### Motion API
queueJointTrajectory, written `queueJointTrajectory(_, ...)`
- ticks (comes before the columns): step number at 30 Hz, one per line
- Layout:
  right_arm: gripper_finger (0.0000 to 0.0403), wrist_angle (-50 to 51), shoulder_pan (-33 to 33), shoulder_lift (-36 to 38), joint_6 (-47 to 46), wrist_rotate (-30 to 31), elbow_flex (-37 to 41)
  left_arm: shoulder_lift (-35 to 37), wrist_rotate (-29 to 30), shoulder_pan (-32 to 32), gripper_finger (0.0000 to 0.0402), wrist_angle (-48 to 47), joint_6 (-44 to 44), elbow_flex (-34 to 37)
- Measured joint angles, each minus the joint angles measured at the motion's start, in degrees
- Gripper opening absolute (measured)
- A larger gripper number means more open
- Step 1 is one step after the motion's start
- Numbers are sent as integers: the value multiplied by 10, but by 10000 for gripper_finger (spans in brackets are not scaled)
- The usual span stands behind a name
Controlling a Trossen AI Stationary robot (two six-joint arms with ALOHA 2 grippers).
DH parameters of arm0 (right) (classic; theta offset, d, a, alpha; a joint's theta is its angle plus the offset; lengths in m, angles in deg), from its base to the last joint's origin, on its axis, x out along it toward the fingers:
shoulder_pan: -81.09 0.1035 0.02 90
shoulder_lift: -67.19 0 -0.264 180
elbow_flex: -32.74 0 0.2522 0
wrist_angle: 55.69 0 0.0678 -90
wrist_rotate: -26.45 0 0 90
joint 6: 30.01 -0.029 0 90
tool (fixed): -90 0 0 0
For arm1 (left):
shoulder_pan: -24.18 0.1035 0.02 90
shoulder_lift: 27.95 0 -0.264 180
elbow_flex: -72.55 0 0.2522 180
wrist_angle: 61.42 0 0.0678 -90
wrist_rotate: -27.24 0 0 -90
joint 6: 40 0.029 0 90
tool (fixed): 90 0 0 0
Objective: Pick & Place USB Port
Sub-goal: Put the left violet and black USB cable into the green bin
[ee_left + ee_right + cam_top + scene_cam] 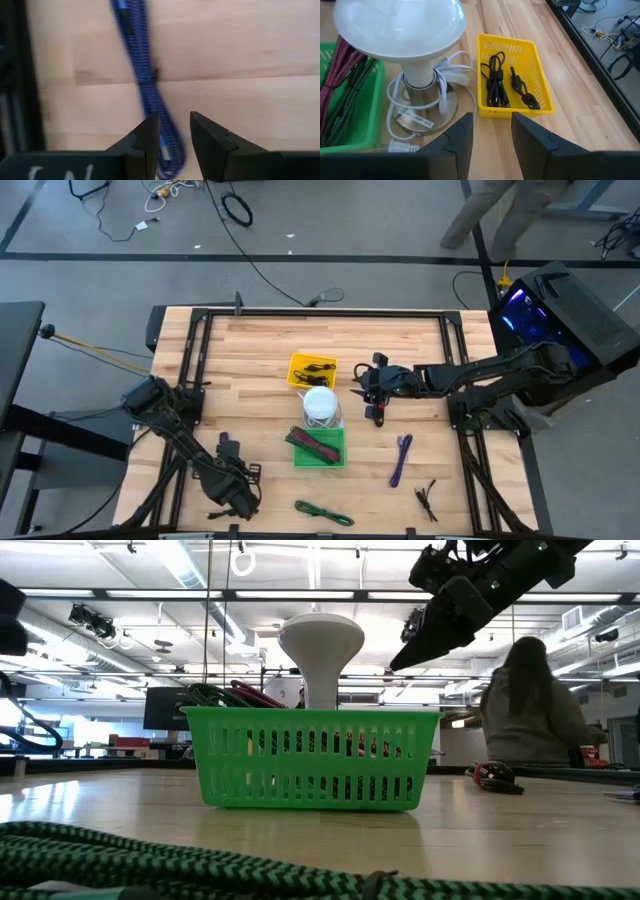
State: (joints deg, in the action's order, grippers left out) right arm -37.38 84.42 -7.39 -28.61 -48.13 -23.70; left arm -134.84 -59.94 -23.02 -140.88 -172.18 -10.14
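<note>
Hovering over the bench (260,350) beside the lamp (320,405), the right jaws are parted and empty, while the pick seems pending for the left jaws, which move, parted, low over the blue strap at the bench's near-left corner.

In the left wrist view a blue strap (145,85) is blurred and cut off at both edges. In the low view the green basket (312,760) hides the lamp's (320,650) base, and a green braided strap (150,860) is blurred up close.
</note>
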Motion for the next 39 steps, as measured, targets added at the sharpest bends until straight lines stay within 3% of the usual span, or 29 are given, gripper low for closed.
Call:
queueJointTrajectory(5, 135, 0, 3, 0, -4, 0, 0, 0, 32, 2, 114, 6, 39, 0)
queueJointTrajectory(12, 135, 0, 3, 0, -4, 0, 0, 0, 25, 7, 114, 58, 139, 0)
queueJointTrajectory(18, 135, -11, 3, 0, -5, 1, 0, 0, 119, 14, 114, 103, 179, 0)
queueJointTrajectory(21, 135, -12, 3, 0, -5, 1, 0, 0, 89, 22, 114, 86, 202, 0)
queueJointTrajectory(25, 135, -6, 3, 0, -4, 1, 0, 0, -33, 22, 114, -45, 78, 0)
queueJointTrajectory(29, 135, -4, 3, 0, 0, 0, 0, 1, -40, -7, 114, -46, 7, 6)
queueJointTrajectory(33, 135, -6, 3, 0, 12, 1, 0, 1, -76, -10, 115, 36, -8, 53)
queueJointTrajectory(39, 135, -3, 3, 0, 11, 0, 0, 4, -43, 11, 115, 90, -9, 91)
